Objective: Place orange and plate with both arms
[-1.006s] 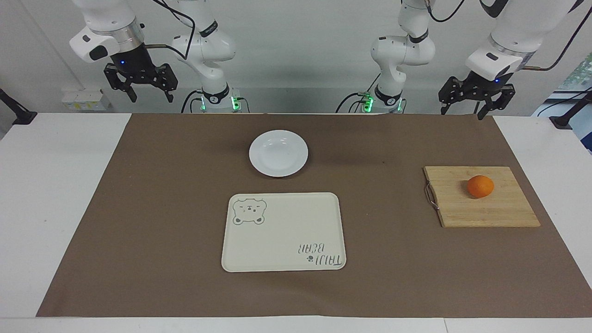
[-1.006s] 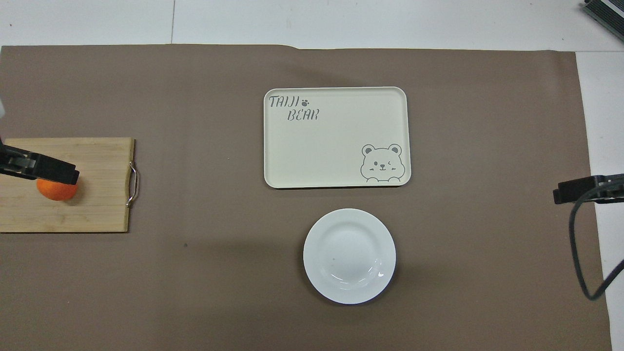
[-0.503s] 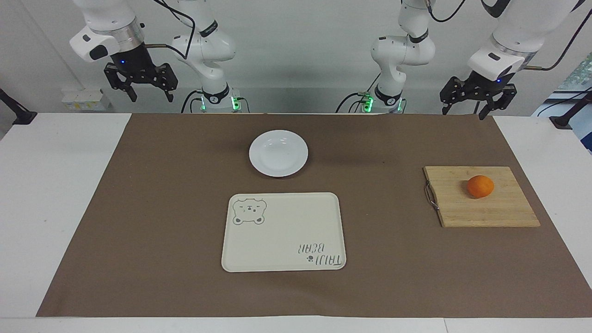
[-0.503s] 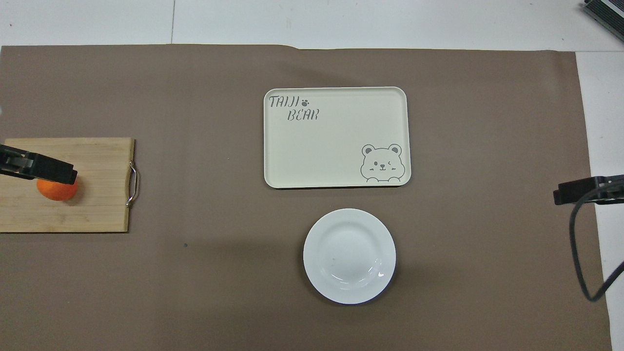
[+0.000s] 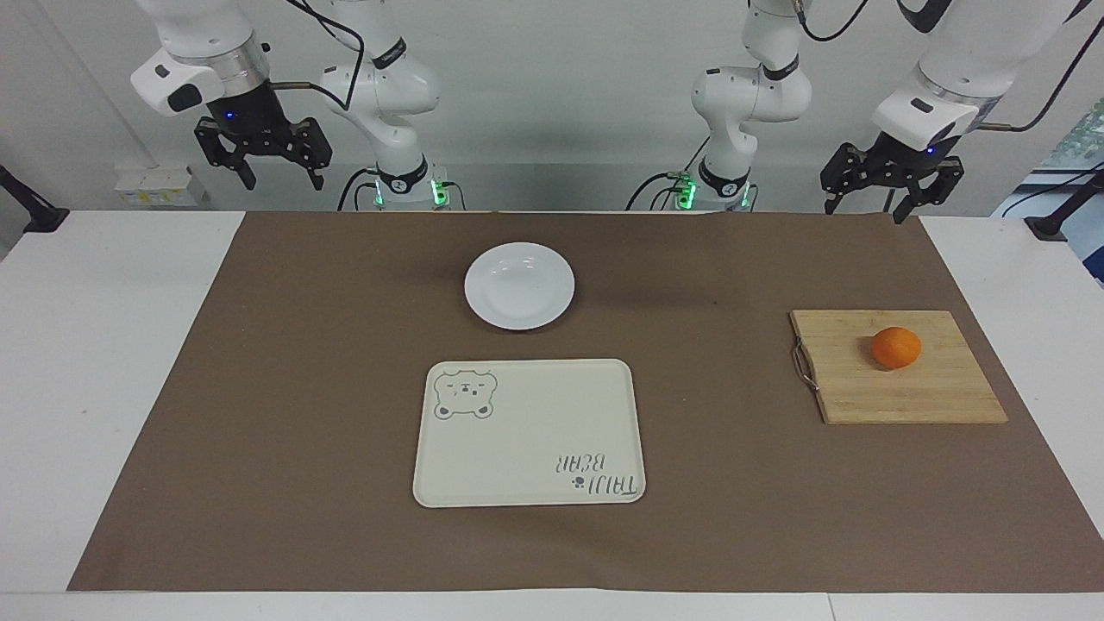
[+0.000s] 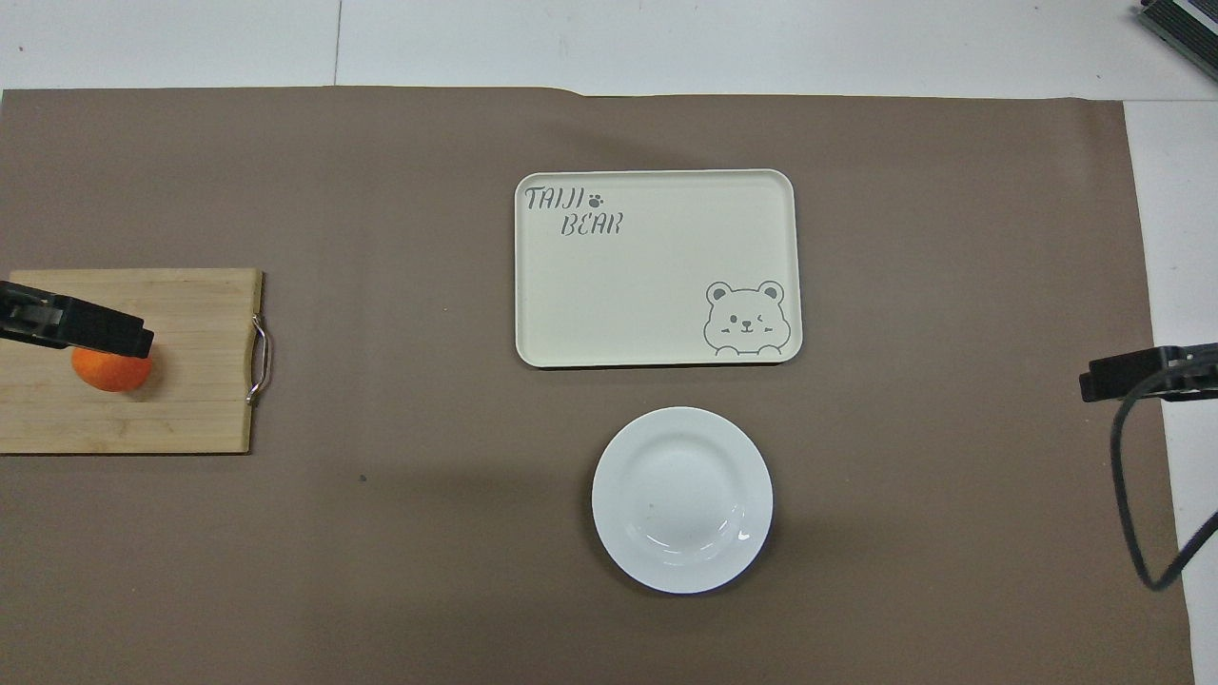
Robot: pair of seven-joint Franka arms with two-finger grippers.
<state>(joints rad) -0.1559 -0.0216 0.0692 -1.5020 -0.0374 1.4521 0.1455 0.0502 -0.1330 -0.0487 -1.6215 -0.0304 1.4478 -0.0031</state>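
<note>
The orange (image 5: 896, 348) sits on a bamboo cutting board (image 5: 897, 392) toward the left arm's end of the table. In the overhead view a black finger (image 6: 81, 328) of my left gripper covers part of the orange (image 6: 111, 373). The facing view shows that left gripper (image 5: 864, 212) hanging high in the air, open, empty and well clear of the fruit. The white plate (image 5: 519, 285) lies on the brown mat, nearer to the robots than the cream tray. My right gripper (image 5: 284, 184) hangs high at the right arm's end, open and empty.
The cream bear-print tray (image 5: 528, 496) lies mid-table with nothing in it; its rim (image 6: 657, 174) also shows from overhead. The cutting board has a metal handle (image 5: 803, 365) on the side toward the tray. A brown mat (image 5: 259, 388) covers most of the white table.
Both grippers have stayed in place. The orange, the plate and the tray have not moved.
</note>
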